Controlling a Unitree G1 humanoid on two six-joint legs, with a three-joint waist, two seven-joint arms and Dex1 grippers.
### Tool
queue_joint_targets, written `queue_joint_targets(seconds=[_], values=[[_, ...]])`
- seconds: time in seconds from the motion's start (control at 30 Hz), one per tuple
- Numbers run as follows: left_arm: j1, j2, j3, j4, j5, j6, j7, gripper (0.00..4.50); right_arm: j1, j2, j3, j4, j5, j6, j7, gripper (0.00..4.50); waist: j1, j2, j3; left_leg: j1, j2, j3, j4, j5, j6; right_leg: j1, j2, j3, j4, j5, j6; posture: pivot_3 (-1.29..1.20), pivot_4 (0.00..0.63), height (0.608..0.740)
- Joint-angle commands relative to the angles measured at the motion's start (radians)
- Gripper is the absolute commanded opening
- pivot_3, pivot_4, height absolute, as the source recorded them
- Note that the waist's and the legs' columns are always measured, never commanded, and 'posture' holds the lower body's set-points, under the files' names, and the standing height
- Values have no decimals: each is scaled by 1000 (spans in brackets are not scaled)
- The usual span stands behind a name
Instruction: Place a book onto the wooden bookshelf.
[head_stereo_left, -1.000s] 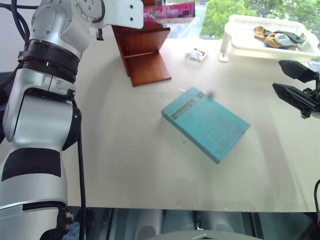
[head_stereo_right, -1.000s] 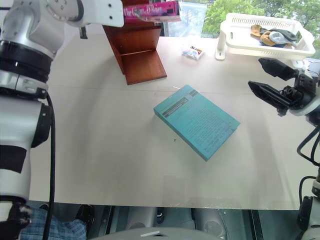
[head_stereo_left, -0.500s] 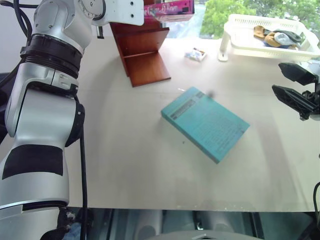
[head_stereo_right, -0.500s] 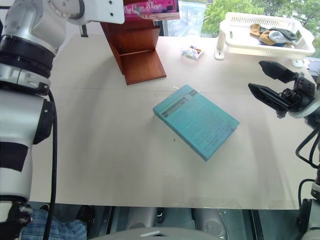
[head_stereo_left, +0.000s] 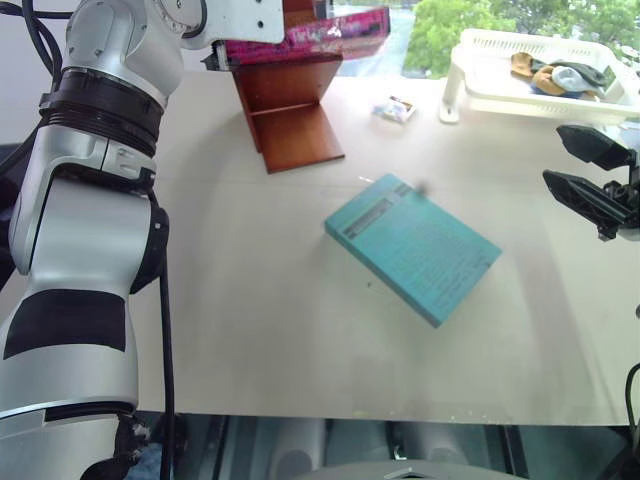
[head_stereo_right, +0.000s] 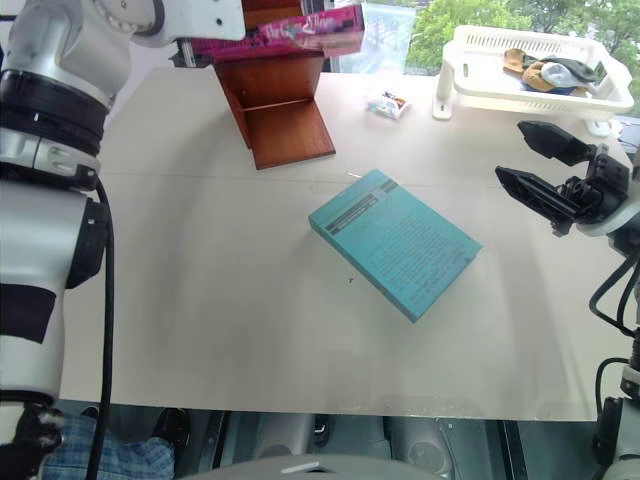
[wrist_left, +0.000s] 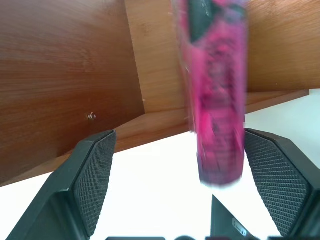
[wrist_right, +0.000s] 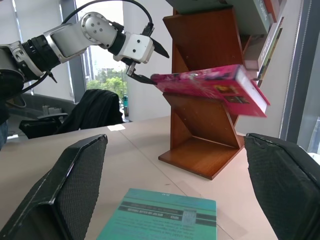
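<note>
Left gripper (wrist_right: 145, 62) jaws spread wide, raised at the far left by the shelf (head_stereo_left: 290, 110). The pink book (wrist_right: 210, 87) sits between the two fingers (wrist_left: 92, 175) with a clear gap only on the left side in the left wrist view, so released, not gripped. From the right wrist view the book's near end is just off the lower fingertip; touching or not, can't tell. It lies roughly flat, slightly tilted, at an upper tier, far end overhanging the shelf's open side. Whether it's fully seated on the board is hidden.

Handling, my read: thin, stiff, light, glossy cover, so slippery in smooth jaws. If a re-grip is needed, pinch across the thickness at the short end nearest the gripper, deep enough that it doesn't pivot.

Right gripper (head_stereo_right: 545, 170) jaws apart, empty, hanging at the right edge of the table (head_stereo_left: 250, 320) below the basket (head_stereo_left: 470, 70). Teal book (head_stereo_left: 410, 247) flat mid-table, well apart from both.
</note>
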Motion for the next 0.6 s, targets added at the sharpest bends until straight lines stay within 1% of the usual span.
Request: queue_joint_targets(seconds=[0.03, 0.33, 0.47, 0.53, 0.6], values=[[-17, 17, 21, -45, -7, 3, -10, 4434, -13, 0, -18, -29, 4, -16, -7, 4500, 0, 0, 0, 0, 0, 0, 0, 0, 0, 0, 0, 0, 0, 0, 0, 0, 150, 740], [-19, 21, 26, -62, -13, 8, -26, 4434, -11, -7, -22, -31, 4, -11, -8, 4500, 0, 0, 0, 0, 0, 0, 0, 0, 0, 0, 0, 0, 0, 0, 0, 0, 150, 740], [9, 41, 42, -126, -33, 17, -62, 4434, -8, -11, -23, -30, 2, -10, -8, 4500, 0, 0, 0, 0, 0, 0, 0, 1, -1, 0, 0, 0, 0, 0, 0, 0, 150, 740], [35, 63, 63, -177, -65, 16, -99, 4434, -6, -13, -25, -30, 1, -8, -7, 4500, 0, 0, 0, 0, 0, 0, 0, 2, -3, 0, 0, 0, 0, 0, 0, 0, 150, 740], [77, 80, 108, -237, -147, 17, -181, 4434, -5, -15, -26, -30, 0, -7, -7, 4500, -2, 0, 0, 0, 0, 0, 0, 2, -3, 0, 0, 0, 0, 0, 0, 0, 150, 740]])
